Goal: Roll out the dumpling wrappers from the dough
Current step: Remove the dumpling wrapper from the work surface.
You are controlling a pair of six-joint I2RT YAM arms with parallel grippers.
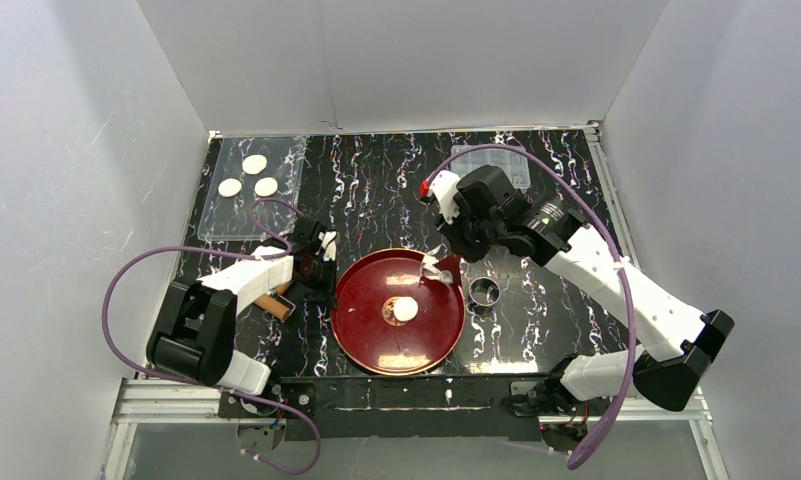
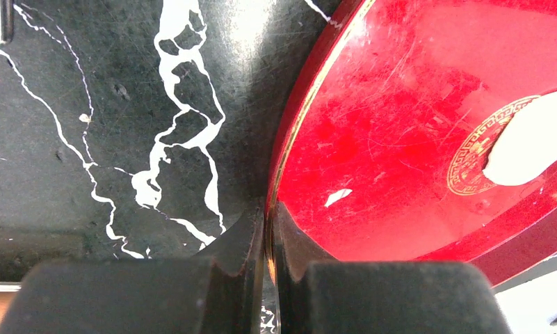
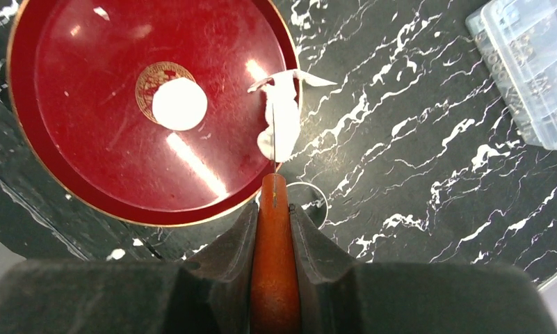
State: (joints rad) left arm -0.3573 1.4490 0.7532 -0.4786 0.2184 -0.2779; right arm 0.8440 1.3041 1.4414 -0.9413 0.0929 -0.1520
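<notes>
- Top view: round glossy red plate [image 1: 361, 335] mid-way across the black white-veined marble tabletop [image 1: 376, 190], with the soft white rounded dough [image 1: 404, 309] on its centre emblem.
- Three thin white round dumpling wrappers [image 1: 254, 163] on a clear plastic tray [image 1: 226, 222] at far left, well apart from the plate. Probably parked there to stay out of the work area.
- Brown wooden rolling pin [image 1: 276, 305] flat on the table beside the left arm, unheld. Small metal ring cutter [image 1: 484, 293] just beside the plate's right rim.
- Left wrist view: left gripper [image 2: 268, 216] with fingers pressed together, pinching the plate's gold-edged rim. Looks like bracing, to stop the plate sliding.
- Right wrist view: right gripper [image 3: 274, 209] clamped on the orange-brown handle of a thin-bladed scraper [image 3: 274, 271]. Ragged white dough scrap [image 3: 279, 118] stuck to the blade, over the plate's right rim.
- Dough itself apart from the blade, not yet flattened. Rolling judged still to do.
</notes>
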